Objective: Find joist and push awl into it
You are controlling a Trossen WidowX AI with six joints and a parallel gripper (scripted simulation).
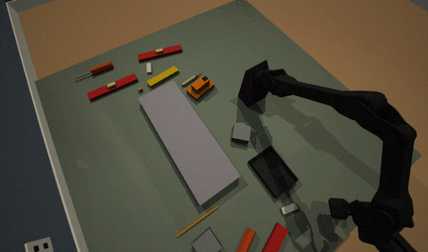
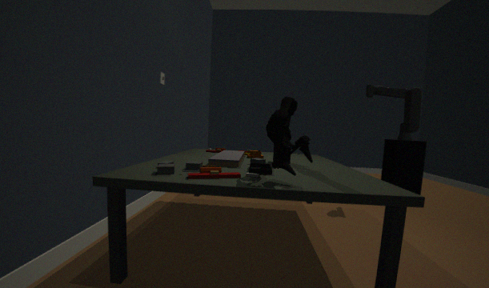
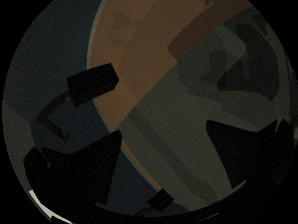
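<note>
The floor panel (image 1: 189, 143) (image 2: 228, 158) is a long pale grey slab on the table. The orange stud finder (image 1: 200, 87) (image 2: 254, 154) stands beside its far end. A small cream-handled tool (image 1: 190, 80) with a thin tip lies next to the stud finder. An orange-handled tool (image 1: 101, 67) with a long thin shaft lies at the far left. I cannot tell for certain which is the awl. The black tray (image 1: 295, 180) (image 2: 261, 170) holds nothing visible. My gripper (image 2: 303, 167) (image 3: 165, 130) is open and empty, above the table's near right part, well away from panel and tools.
A grey block (image 1: 241, 133) stands between panel and tray. Red levels (image 1: 113, 87) (image 1: 160, 52) and a yellow bar (image 1: 162, 76) lie at the far end. A pencil-like stick (image 1: 197, 221), another grey block (image 1: 206, 241), an orange bar (image 1: 246, 240) and a red bar (image 1: 275, 238) lie nearer.
</note>
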